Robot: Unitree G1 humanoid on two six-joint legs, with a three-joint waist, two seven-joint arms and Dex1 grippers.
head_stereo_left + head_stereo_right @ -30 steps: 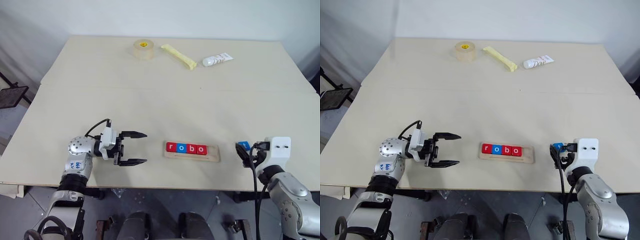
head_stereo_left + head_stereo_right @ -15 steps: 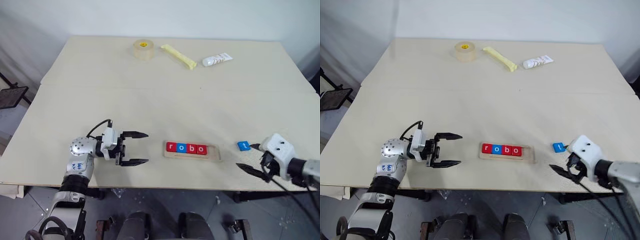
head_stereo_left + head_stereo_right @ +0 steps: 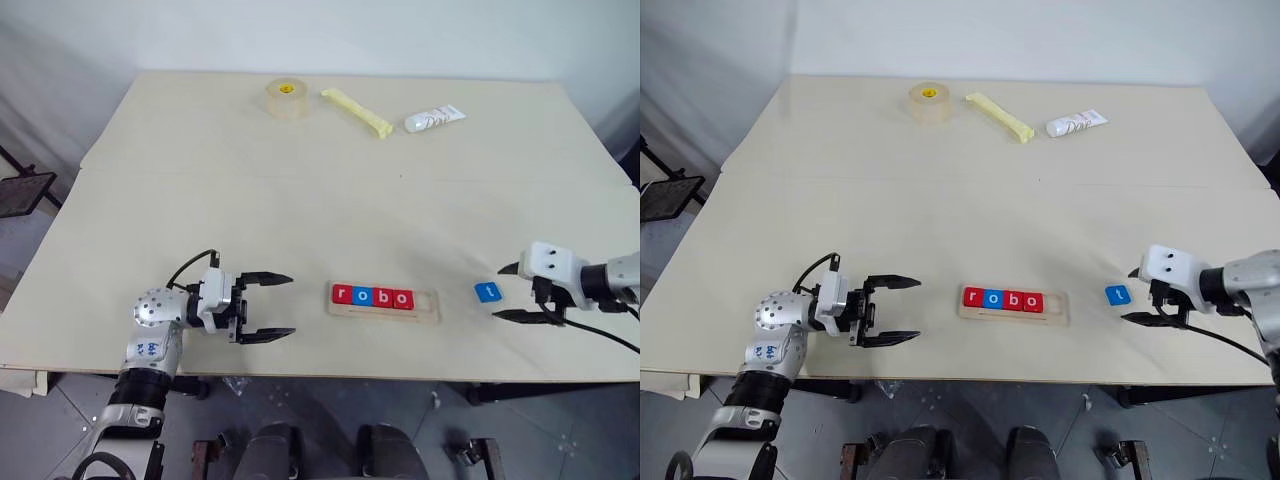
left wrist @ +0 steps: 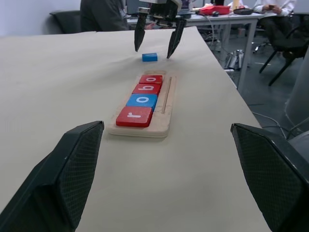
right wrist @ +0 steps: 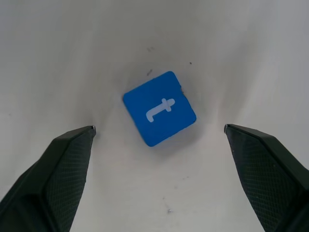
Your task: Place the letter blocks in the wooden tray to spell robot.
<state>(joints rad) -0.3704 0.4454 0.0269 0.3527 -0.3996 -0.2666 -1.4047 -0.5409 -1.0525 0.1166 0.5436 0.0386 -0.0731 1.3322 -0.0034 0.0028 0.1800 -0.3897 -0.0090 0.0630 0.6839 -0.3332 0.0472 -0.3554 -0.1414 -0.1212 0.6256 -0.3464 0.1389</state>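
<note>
Right gripper (image 3: 512, 292) still beside t block (image 3: 487, 292), agape, empty

Pale beige table (image 3: 300, 200) against a white wall (image 3: 350, 30), grey tiled floor (image 3: 40, 420) below

Wooden tray (image 3: 428, 309) holds r-o-b-o; blue t block (image 3: 487, 292) beside open-jawed right gripper (image 3: 512, 293).

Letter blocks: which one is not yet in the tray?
The blue t block, flat on the table right of the tray, beside the open right gripper.
</note>
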